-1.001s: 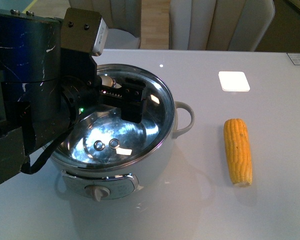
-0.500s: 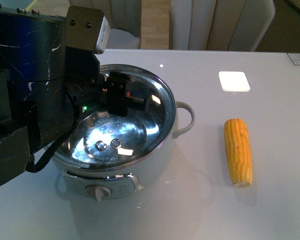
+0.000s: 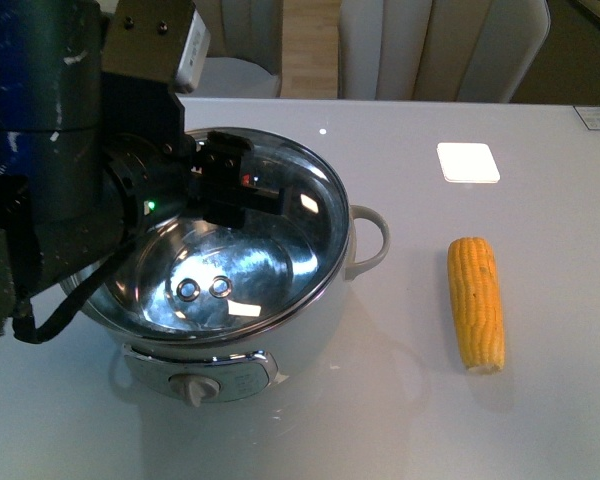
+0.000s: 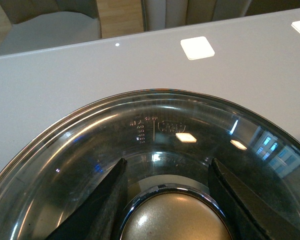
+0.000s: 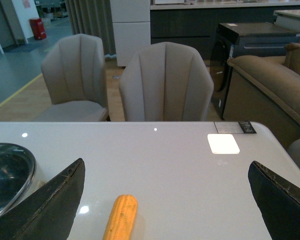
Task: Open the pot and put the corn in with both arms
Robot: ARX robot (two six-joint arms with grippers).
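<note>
Surface [image 3: 540, 420]: pot [image 3: 300, 340] left, its lid [image 3: 280, 260] pinched at the knob [image 4: 172, 220] by left pincer [image 4: 167, 165] and now tilted, shifted left vs 1 s ago; corn [image 3: 476, 303] unmoved, well right, long axis near-far, cut end robot-side, ahead of wide-spread right pincer [image 5: 166, 162], untouched.

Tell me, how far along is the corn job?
Nothing finished yet. In hand: the left tool holds the glass lid by its knob, tilted over the pot. Left: move the lid away, then the open right tool must drop in the corn, lying on the table.
</note>
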